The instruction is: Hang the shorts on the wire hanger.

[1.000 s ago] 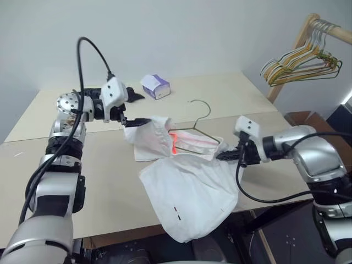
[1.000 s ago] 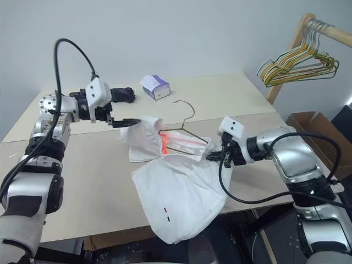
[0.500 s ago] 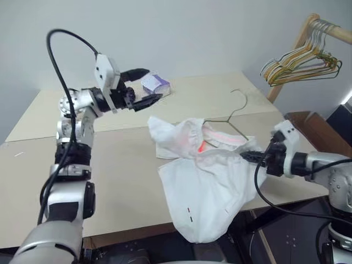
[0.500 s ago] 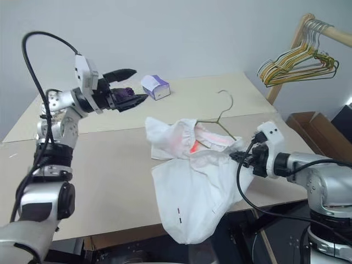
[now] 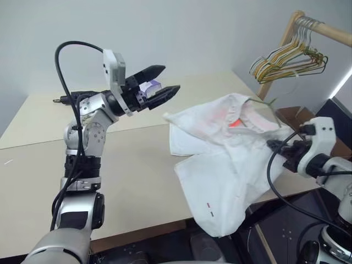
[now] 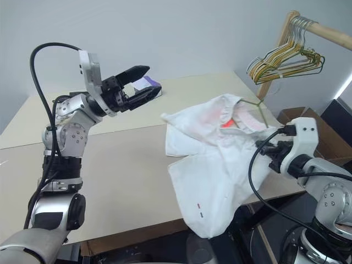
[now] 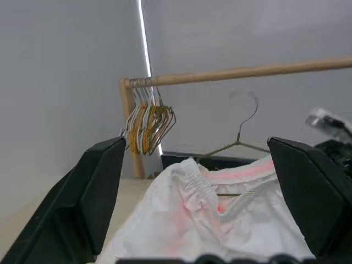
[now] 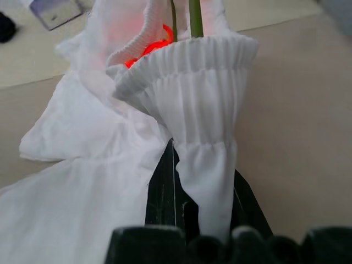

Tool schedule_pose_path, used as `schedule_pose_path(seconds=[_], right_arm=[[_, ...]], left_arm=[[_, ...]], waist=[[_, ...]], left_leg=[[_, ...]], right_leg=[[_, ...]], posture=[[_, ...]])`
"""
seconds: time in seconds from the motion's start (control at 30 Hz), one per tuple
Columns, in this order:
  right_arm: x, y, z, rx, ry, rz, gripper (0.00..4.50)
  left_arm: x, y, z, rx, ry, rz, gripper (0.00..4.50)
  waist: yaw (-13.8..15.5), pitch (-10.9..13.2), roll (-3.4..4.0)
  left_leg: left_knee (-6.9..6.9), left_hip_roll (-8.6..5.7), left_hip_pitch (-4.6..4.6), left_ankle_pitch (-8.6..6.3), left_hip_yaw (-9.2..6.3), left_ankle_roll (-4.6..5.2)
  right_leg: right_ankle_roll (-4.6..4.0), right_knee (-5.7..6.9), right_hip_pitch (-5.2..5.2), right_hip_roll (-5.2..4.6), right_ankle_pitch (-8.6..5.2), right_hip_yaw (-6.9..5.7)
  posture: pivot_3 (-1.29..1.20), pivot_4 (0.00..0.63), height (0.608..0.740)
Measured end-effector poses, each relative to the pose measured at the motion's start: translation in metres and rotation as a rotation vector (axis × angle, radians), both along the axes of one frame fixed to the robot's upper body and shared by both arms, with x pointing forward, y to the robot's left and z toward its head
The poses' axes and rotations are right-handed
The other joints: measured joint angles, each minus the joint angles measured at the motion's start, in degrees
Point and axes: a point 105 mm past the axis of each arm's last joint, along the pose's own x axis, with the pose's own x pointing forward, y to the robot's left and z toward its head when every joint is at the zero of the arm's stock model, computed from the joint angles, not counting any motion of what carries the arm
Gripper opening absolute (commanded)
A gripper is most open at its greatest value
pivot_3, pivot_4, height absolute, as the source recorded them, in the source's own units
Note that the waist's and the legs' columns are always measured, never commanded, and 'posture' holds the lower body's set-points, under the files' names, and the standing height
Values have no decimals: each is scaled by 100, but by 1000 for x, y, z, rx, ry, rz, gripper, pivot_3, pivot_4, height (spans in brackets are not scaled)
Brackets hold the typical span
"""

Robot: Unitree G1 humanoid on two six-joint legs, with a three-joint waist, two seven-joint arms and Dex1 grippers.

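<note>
Shorts lifted off the table by the right tool, left tool free

The left tool (image 5: 157,89) was raised over the table (image 5: 110,165), pointing toward the right, its fingers spread wide and holding nothing. The shorts (image 5: 220,159) hung half off the table's near right edge, with the wire hanger (image 6: 254,105) inside the waistband. The right tool (image 5: 278,147) was clamped shut on the shorts, perhaps pinching the hanger wire too. Behind, coloured hangers (image 5: 286,55) hung on a wooden rail (image 5: 324,27) against a plain wall.
</note>
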Motion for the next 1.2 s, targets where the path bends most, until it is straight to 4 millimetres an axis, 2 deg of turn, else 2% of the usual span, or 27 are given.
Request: schedule_pose_path(seconds=[0.17,0.3,0.53,0.77,1.03,1.2], right_arm=[[2,-22,13,-13,-31,-158,0],[6,-45,24,15,-42,-307,0],[11,-91,43,93,-43,-561,0],[19,-116,53,208,-25,-659,0],[18,-134,58,253,-39,-737,0],[11,-148,54,334,-18,-840,0]], left_arm=[[-5,-1,14,-95,26,-27,4447],[-8,-4,26,-108,1,-26,4447],[-14,-6,32,-120,-31,-40,4447],[-14,-2,25,-111,-14,-18,4447],[-17,-2,26,-102,-32,-16,4447],[-17,-1,23,-94,-24,-10,4447]], waist=[[-50,0,0],[-114,0,1],[-137,-2,4],[-147,-4,8],[-137,-5,10],[-117,-6,10]], left_leg=[[2,-1,0,0,3,0],[0,-1,0,0,6,0],[-4,0,4,0,10,0],[-3,-1,9,0,17,1],[-2,-2,10,0,20,0],[-2,-3,7,0,20,0]], right_leg=[[0,-1,2,0,0,1],[0,-3,2,0,0,2],[-2,-4,3,0,0,5],[-3,-5,8,0,1,10],[-3,-8,9,-1,1,12],[-4,-10,9,-1,1,12]], posture=[[-383,0,740],[-379,0,740],[-357,0,740],[-344,0,740],[-339,0,740],[-340,0,740]])
